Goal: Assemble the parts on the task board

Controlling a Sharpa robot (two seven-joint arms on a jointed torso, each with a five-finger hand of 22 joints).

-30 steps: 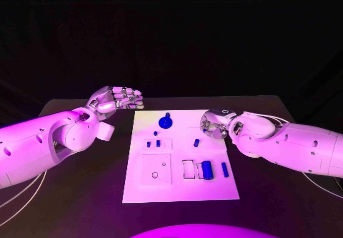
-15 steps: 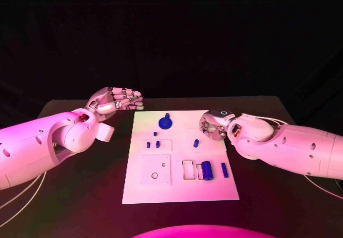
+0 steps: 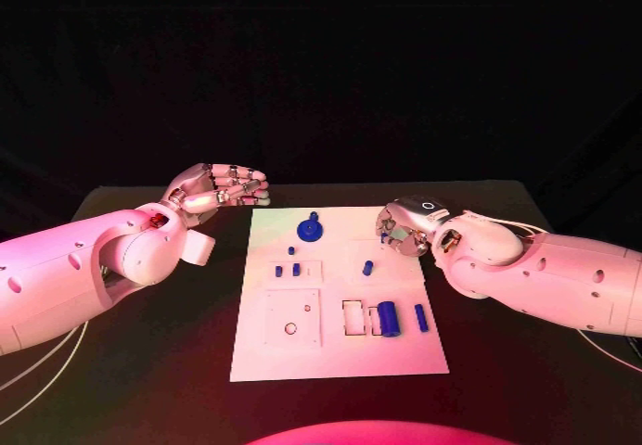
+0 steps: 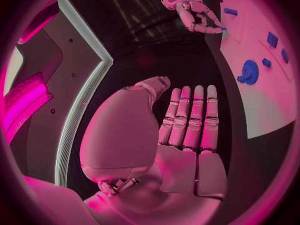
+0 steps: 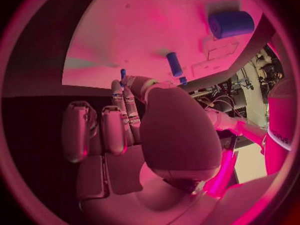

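White, the task board (image 3: pixel 339 301) lies in the middle of the black counter (image 3: pixel 134 352) with its blue parts spread over it: a gear (image 3: pixel 311 229) at the far end, a small peg (image 3: pixel 366 267) nearer the middle, a fat cylinder (image 3: pixel 388 318) and a slim bar (image 3: pixel 420 318) toward the near right. The right hand (image 3: pixel 405 228) sits over the board's far right edge and has drawn back a little toward that edge since a second ago; in the right wrist view a thin blue pin (image 5: pixel 123 75) shows at its fingertips, seemingly pinched between thumb and finger, though the grip is hard to make out. The left hand (image 3: pixel 223 188) has not moved; it hovers off the board's far left corner, holding nothing, its fingers straight and side by side in the left wrist view. The parts on the board lie as before, so the likely step is carrying the pin to its hole.
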